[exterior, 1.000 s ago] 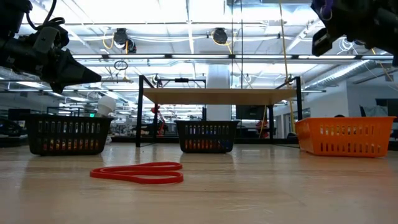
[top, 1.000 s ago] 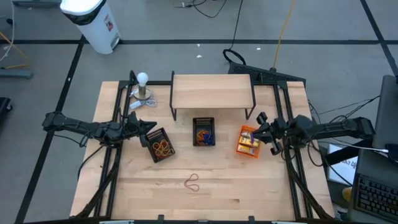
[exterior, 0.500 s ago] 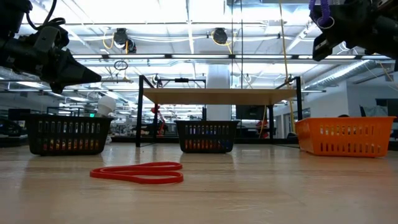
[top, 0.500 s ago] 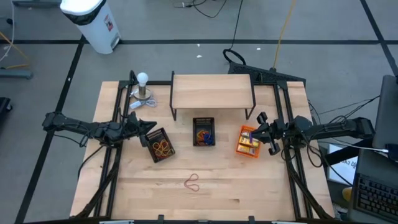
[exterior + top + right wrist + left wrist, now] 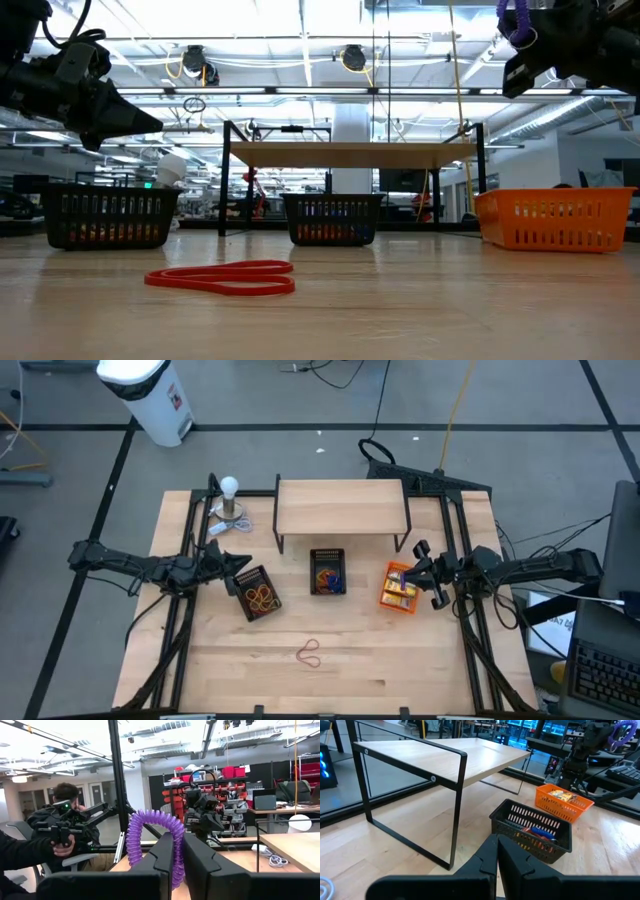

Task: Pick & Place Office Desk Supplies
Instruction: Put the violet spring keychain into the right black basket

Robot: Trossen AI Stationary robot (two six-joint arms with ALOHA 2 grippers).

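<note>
Grey floor (image 5: 300, 400) with dark lines, white waste bin (image 5: 150, 395), bright ceiling lights (image 5: 300, 20), red-stocked shelves (image 5: 175, 800)

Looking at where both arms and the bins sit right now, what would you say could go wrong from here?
1. The right gripper, shut on a purple coiled ring, hangs just beside the orange bin; a release here could miss it.
2. The red rubber band lies flat on the table; a pinch could slip off.
3. The left gripper waits close to a black mesh bin.

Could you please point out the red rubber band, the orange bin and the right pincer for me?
red rubber band (image 5: 221, 279): low view, its front strand.
orange bin (image 5: 553, 220): low view, its front wall.
right pincer (image 5: 421, 573): high view, between its fingertips.
</note>
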